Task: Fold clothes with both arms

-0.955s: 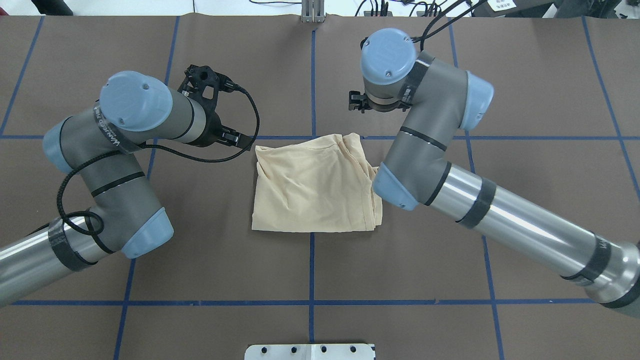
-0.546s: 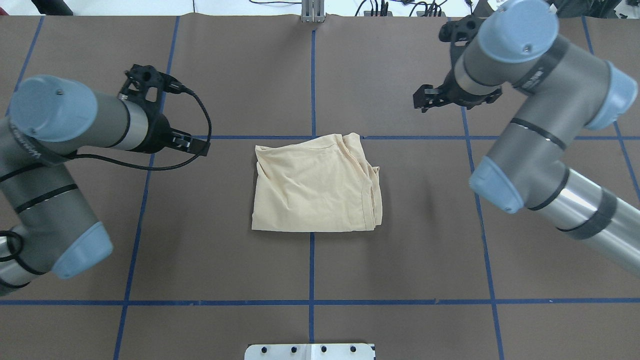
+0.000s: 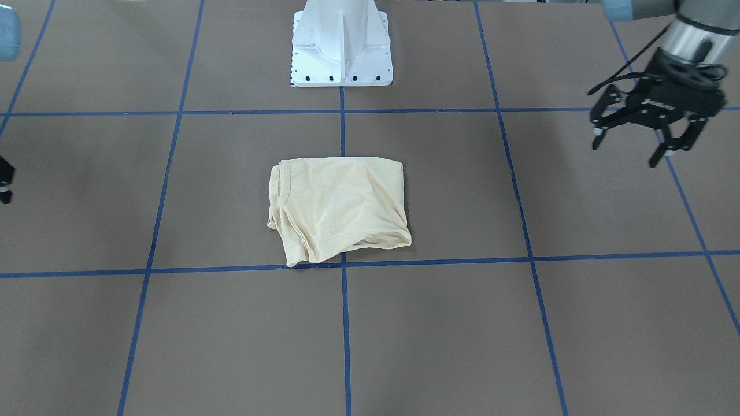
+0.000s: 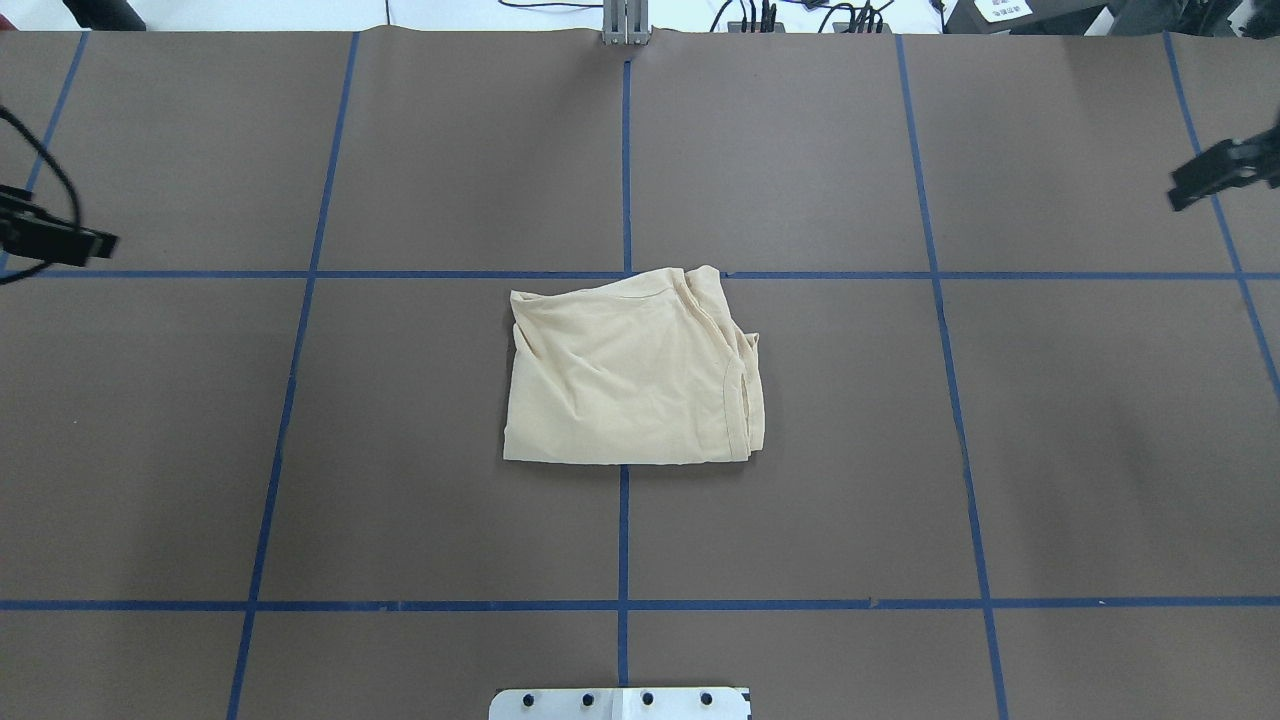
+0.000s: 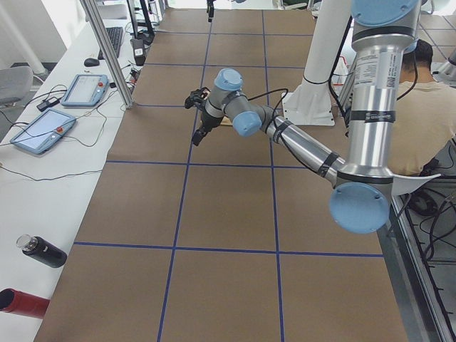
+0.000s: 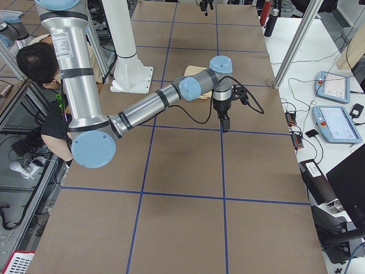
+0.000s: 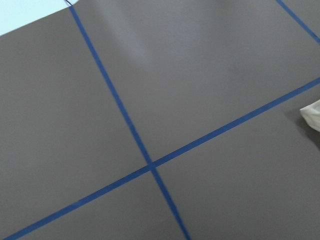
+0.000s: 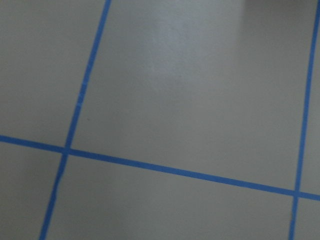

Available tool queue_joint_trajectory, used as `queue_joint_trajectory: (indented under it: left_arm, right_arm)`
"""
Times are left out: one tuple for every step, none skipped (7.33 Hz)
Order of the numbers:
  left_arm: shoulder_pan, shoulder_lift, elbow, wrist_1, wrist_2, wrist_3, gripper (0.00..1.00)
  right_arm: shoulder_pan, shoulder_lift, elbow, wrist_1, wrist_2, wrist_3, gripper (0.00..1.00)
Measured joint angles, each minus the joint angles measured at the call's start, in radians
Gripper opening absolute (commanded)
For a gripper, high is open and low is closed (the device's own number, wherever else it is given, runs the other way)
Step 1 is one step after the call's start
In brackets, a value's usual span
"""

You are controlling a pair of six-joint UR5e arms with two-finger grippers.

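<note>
Brown paper gridded with blue tape covers the table (image 4: 400, 150). My left gripper (image 3: 627, 151) hangs empty, fingers spread apart; my right gripper (image 4: 1215, 172) is a sliver at the overhead edge, its jaws open too. Since half a second ago both have swung outward, to 10 and 2 o'clock of the folded T-shirt (image 4: 625, 375), which lies unmoved at centre

Bright, even overhead light throws only faint, soft shadows beside the shirt (image 4: 620, 380); the table cover (image 4: 400, 450) shows pale glare in both slightly blurred wrist views
</note>
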Motion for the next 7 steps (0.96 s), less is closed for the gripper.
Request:
queue_joint_trajectory:
  left_arm:
    - [-0.112, 0.055, 0.039, 0.002, -0.094, 0.032, 1.00]
    - [-0.210, 0.091, 0.094, 0.000, -0.149, 0.057, 1.00]
    - [-0.286, 0.120, 0.142, -0.004, -0.177, 0.102, 1.00]
    - [-0.333, 0.142, 0.181, -0.003, -0.185, 0.148, 1.00]
    - [-0.362, 0.152, 0.224, 0.000, -0.185, 0.171, 1.00]
    - [-0.375, 0.157, 0.271, 0.001, -0.186, 0.182, 1.00]
    - [-0.381, 0.164, 0.310, 0.002, -0.189, 0.187, 1.00]
  right_arm:
    - [0.094, -0.077, -0.004, 0.000, 0.054, -0.114, 1.00]
    - [0.166, -0.151, -0.011, 0.004, 0.083, -0.200, 1.00]
    - [0.214, -0.216, -0.023, 0.006, 0.094, -0.262, 1.00]
    - [0.235, -0.274, -0.028, 0.007, 0.099, -0.293, 1.00]
    - [0.244, -0.312, -0.030, 0.007, 0.104, -0.301, 1.00]
    - [0.250, -0.341, -0.035, 0.008, 0.111, -0.304, 1.00]
    - [0.257, -0.360, -0.037, 0.009, 0.121, -0.302, 1.00]
